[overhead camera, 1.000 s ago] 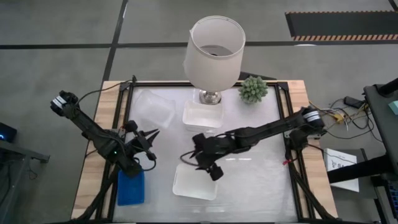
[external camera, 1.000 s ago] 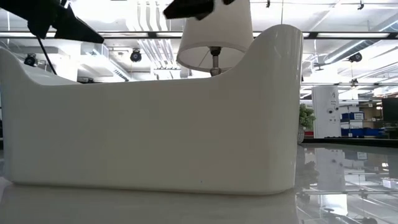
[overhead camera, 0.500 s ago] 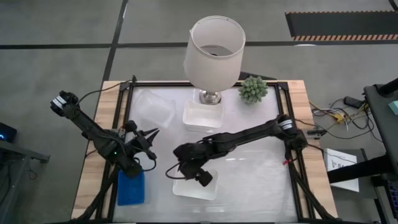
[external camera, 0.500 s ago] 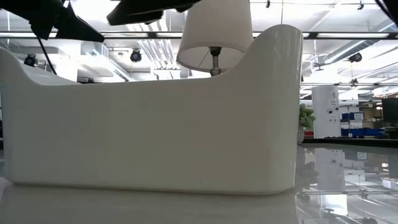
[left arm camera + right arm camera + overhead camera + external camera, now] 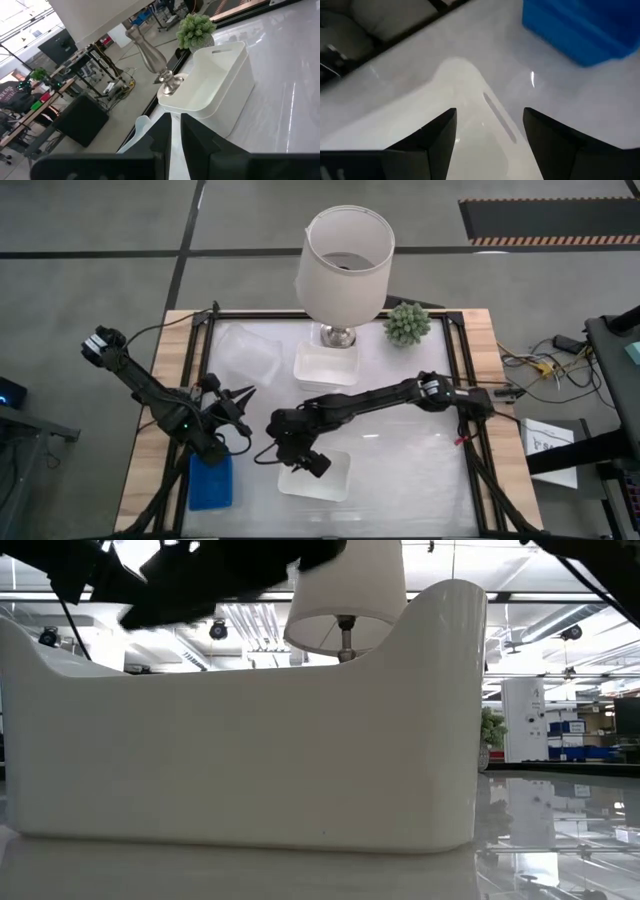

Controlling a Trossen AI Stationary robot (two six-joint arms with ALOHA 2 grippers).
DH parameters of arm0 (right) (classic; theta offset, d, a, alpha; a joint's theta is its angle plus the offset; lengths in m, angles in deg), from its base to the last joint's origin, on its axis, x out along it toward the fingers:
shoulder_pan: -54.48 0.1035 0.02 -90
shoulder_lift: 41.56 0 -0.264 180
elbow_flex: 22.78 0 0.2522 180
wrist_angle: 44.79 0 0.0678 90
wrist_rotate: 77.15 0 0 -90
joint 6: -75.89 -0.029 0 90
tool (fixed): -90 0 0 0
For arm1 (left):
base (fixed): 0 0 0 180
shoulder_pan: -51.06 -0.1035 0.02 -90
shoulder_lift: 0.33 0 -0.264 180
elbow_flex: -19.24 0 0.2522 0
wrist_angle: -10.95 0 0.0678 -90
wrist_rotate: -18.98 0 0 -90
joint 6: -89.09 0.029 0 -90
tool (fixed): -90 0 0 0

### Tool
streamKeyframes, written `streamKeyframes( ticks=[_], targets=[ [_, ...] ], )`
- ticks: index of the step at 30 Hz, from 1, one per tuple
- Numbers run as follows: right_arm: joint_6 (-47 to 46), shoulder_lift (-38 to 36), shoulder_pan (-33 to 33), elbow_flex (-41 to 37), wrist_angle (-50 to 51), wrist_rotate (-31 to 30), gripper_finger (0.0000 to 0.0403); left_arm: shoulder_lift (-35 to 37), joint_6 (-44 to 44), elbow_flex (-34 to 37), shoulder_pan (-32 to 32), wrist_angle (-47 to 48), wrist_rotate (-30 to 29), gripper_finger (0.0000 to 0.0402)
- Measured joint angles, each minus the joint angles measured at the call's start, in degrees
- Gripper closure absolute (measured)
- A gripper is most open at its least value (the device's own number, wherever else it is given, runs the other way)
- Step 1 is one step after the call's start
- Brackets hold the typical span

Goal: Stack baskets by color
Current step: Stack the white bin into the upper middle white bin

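The right tool [image 5: 285, 450], its fingers spread apart, is poised over the end wall of the white basket [image 5: 330, 480] lying near the front edge of the table [image 5: 420, 470]. A second white basket [image 5: 325, 368] sits at the lamp's [image 5: 345, 265] base near the back edge; the blue basket lies at the front left corner. The left tool [image 5: 240, 400], fingers together, waits above it. The slotted end wall is best straddled squarely before closing. No legible writing is seen.
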Motion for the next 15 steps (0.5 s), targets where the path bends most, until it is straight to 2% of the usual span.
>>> streamKeyframes(
  ticks=[9,15],
  targets=[
    [0.1,1.7,-0.5,-0.1,-0.3,0.0,0.0191,-0.1,0.0,0.0,0.0,0.0,0.0,0.038],
    [0.9,1.8,-0.8,-0.2,-0.2,-0.1,0.0247,-0.1,0.0,0.0,0.0,0.0,0.0,0.038]
  ],
)
